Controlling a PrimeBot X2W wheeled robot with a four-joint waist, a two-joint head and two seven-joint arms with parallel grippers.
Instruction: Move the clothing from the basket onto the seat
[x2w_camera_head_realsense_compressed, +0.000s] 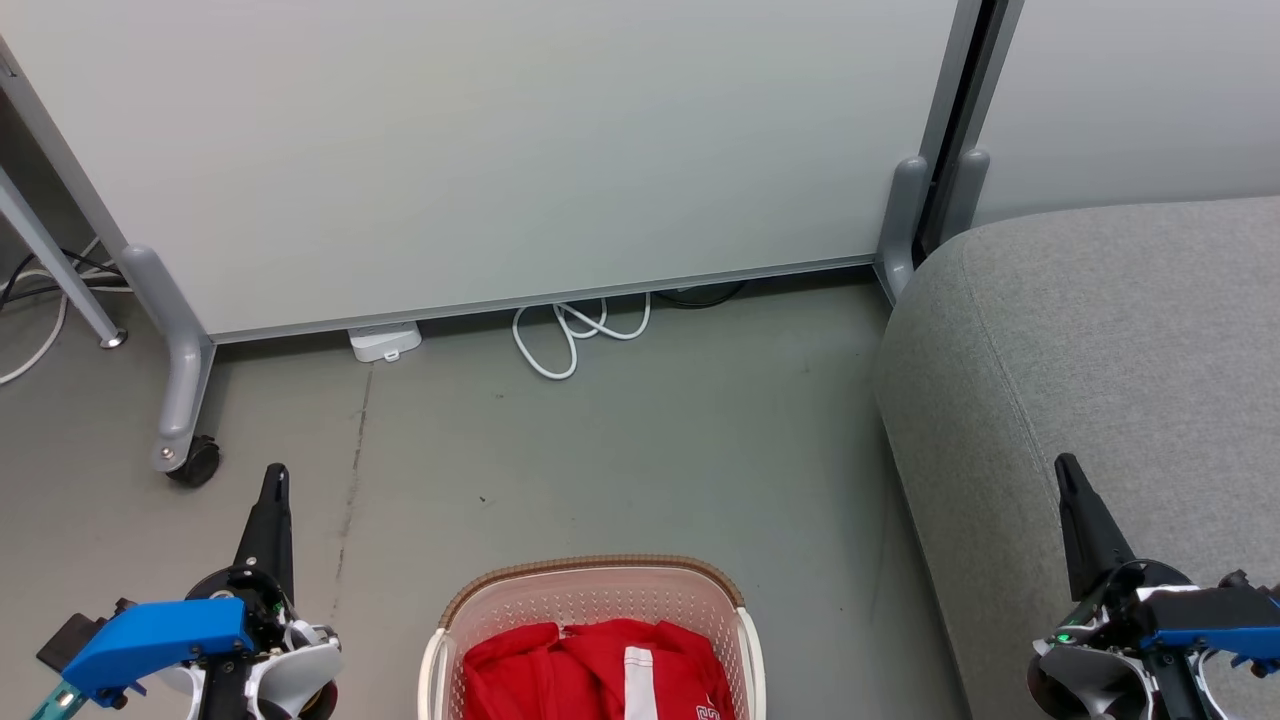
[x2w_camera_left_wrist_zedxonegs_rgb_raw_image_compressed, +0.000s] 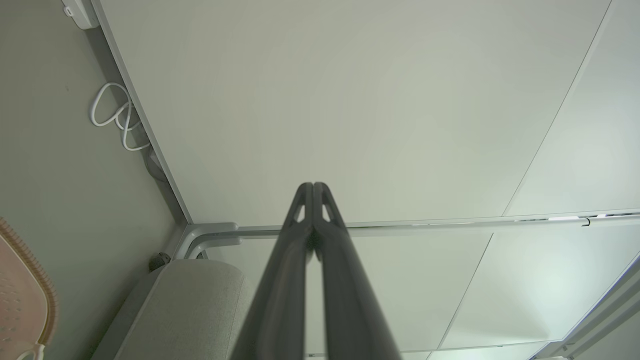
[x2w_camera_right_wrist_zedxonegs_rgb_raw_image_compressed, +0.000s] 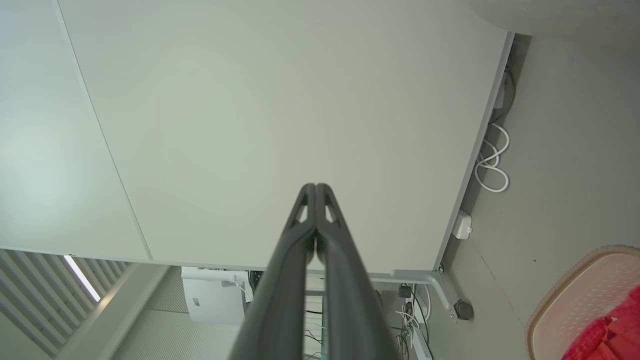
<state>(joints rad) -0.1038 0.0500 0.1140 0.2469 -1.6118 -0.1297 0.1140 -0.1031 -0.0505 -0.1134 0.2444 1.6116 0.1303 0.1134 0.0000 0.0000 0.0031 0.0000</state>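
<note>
On the floor (x2w_camera_head_realsense_compressed: 620, 450) directly ahead, the basket (x2w_camera_head_realsense_compressed: 600, 572) held the red clothing (x2w_camera_head_realsense_compressed: 580, 670), heaped inside. The left gripper (x2w_camera_head_realsense_compressed: 274, 472) and the right gripper (x2w_camera_head_realsense_compressed: 1066, 464) hung to either side, each with fingers pressed together and gripping nothing. To start well, I judged, one gripper should spread its jaws, drop over the heap's middle and pinch a thick fold so the soft cloth would not slip. The seat (x2w_camera_head_realsense_compressed: 1110, 340) stood near the basket's right. The grey floor ran back to a pale partition (x2w_camera_head_realsense_compressed: 500, 150), a white cable (x2w_camera_head_realsense_compressed: 560, 345) looped at its foot.
</note>
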